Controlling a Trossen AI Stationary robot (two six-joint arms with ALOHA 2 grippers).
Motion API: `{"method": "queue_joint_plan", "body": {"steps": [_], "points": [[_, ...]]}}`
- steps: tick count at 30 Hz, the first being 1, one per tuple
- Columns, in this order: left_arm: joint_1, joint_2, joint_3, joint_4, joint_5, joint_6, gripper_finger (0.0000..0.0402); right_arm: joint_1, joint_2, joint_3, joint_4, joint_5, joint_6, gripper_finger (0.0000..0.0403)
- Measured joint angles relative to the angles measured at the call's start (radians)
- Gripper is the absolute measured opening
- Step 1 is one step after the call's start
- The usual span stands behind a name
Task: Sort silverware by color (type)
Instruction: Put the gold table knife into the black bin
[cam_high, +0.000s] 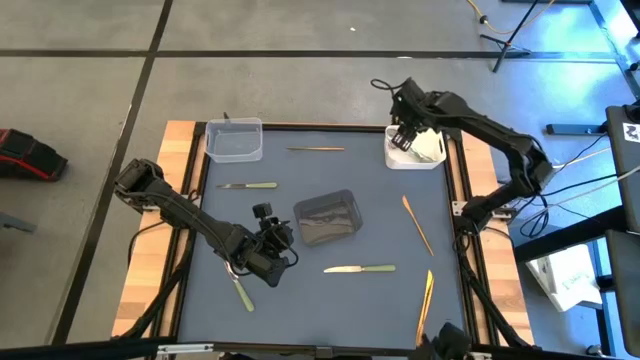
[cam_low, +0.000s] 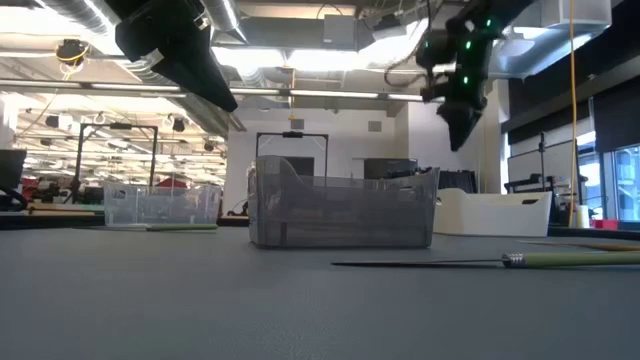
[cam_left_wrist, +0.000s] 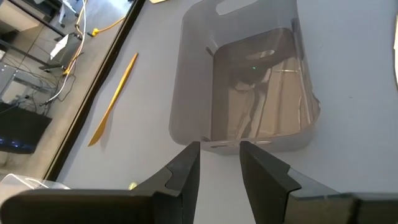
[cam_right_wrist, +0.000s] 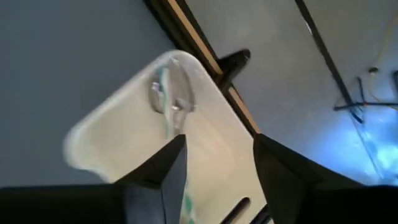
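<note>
My left gripper (cam_high: 283, 243) (cam_left_wrist: 219, 167) hovers open just left of the dark grey tub (cam_high: 328, 217) (cam_left_wrist: 249, 93), holding nothing. My right gripper (cam_high: 405, 135) (cam_right_wrist: 217, 168) hangs open above the white tub (cam_high: 417, 155) (cam_right_wrist: 124, 130), which holds shiny spoons (cam_right_wrist: 169, 96) and a pale green handle (cam_right_wrist: 165, 121). Flat on the mat lie three green-handled knives (cam_high: 248, 185) (cam_high: 360, 268) (cam_high: 243, 294) and three gold pieces (cam_high: 315, 149) (cam_high: 417, 224) (cam_high: 425, 305). One gold piece (cam_left_wrist: 115, 99) shows left of the grey tub in the left wrist view.
A clear tub (cam_high: 233, 140) (cam_low: 160, 205) stands at the far left corner of the mat. In the low view the grey tub (cam_low: 345, 210) stands mid-table, the white tub (cam_low: 495, 212) lies behind it to the right, and a knife (cam_low: 560, 260) lies in the foreground. Wooden table edges frame the mat.
</note>
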Motion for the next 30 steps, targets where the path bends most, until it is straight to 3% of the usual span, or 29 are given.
{"method": "queue_joint_plan", "body": {"steps": [9, 20, 24, 30], "points": [[-0.003, 0.000, 0.000, 0.000, 0.024, -0.007, 0.0109, 0.250, -0.167, -0.107, -0.028, -0.193, 0.090, 0.0177], [-0.005, 0.000, 0.000, 0.012, 0.035, -0.126, 0.0109, 0.463, -0.306, -0.467, -0.003, -0.219, 0.391, 0.0177], [-0.005, 0.000, 0.000, 0.043, 0.064, -0.127, 0.0109, 0.508, -0.302, -0.549, 0.016, -0.182, 0.489, 0.0177], [-0.012, 0.000, 0.000, 0.086, 0.112, -0.167, 0.0109, 0.578, -0.299, -0.615, -0.008, -0.230, 0.640, 0.0177]]}}
